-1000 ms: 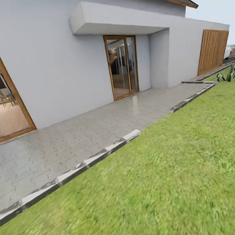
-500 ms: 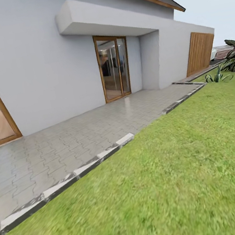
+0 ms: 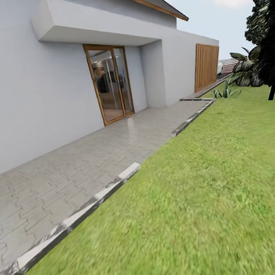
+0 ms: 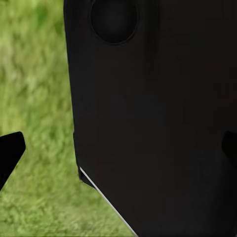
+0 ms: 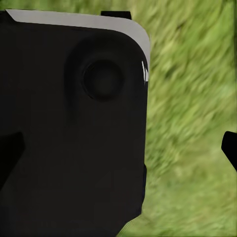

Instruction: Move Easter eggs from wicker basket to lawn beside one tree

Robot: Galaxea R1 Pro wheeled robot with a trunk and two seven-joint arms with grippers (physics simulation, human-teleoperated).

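both claws parted over the grass, nothing between them

left gripper (image 4: 118, 150) showed two dark fingertips (image 4: 10, 153) at opposite edges of its wrist view, set far apart with nothing held. a large black body of the robot (image 4: 153, 113) stood between them, and blurred green lawn (image 4: 37, 98) lay behind. the right gripper (image 5: 118, 148) looked the same in its own wrist view: fingertips (image 5: 229, 148) spread wide, nothing in them, a black housing with a pale top edge (image 5: 69, 123) in front, grass beyond.

from the head view, the lawn (image 3: 219, 195) ran across the lower and right part of the scene. a grey paved patio (image 3: 71, 166) with a pale stone kerb (image 3: 78, 212) bordered it, beside a grey house wall (image 3: 31, 92) with a wood-framed glass door (image 3: 110, 83). further along the wall stood a wooden slatted panel (image 3: 206, 65). at the far right of the lawn rose a dark-leaved tree (image 3: 269, 39), with broad-leaved plants (image 3: 245, 72) near it.
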